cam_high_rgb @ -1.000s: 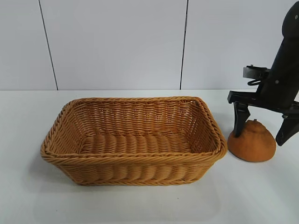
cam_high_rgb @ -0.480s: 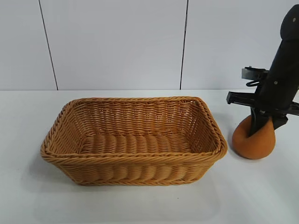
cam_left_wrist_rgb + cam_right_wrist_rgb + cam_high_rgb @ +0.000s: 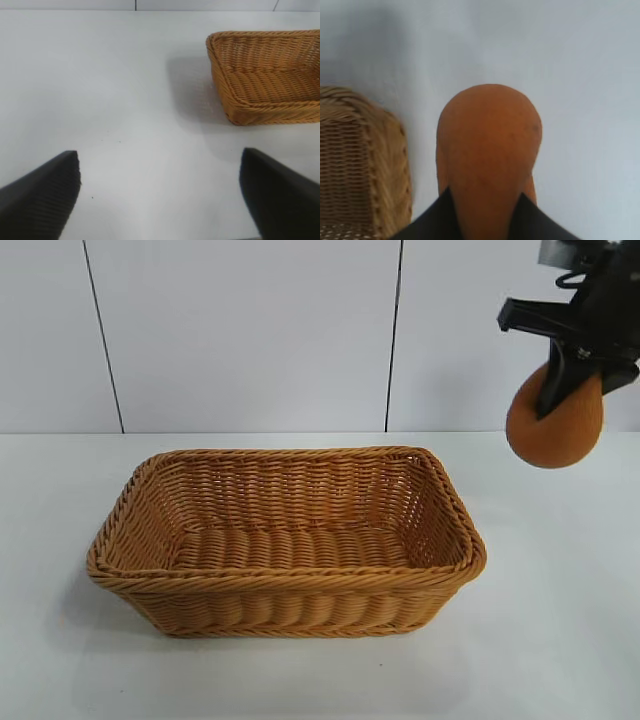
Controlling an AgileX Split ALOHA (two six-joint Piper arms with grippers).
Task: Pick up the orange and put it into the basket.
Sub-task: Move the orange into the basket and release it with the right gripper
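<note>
The orange [image 3: 556,430] hangs in the air at the upper right of the exterior view, well above the table and to the right of the basket [image 3: 285,580]. My right gripper [image 3: 566,390] is shut on the orange. In the right wrist view the orange [image 3: 487,145] sits squeezed between the two dark fingers [image 3: 440,220], with the basket's braided rim [image 3: 390,150] off to one side below. The basket is empty. My left gripper [image 3: 160,195] is open and empty over bare table, and the basket [image 3: 265,75] shows farther off in its view.
The white table [image 3: 540,640] runs all round the basket. A white panelled wall [image 3: 250,330] stands behind it.
My right gripper closed on the orange where it sat on the table beside the basket, then lifted it straight up well above the table. The basket has not moved.
</note>
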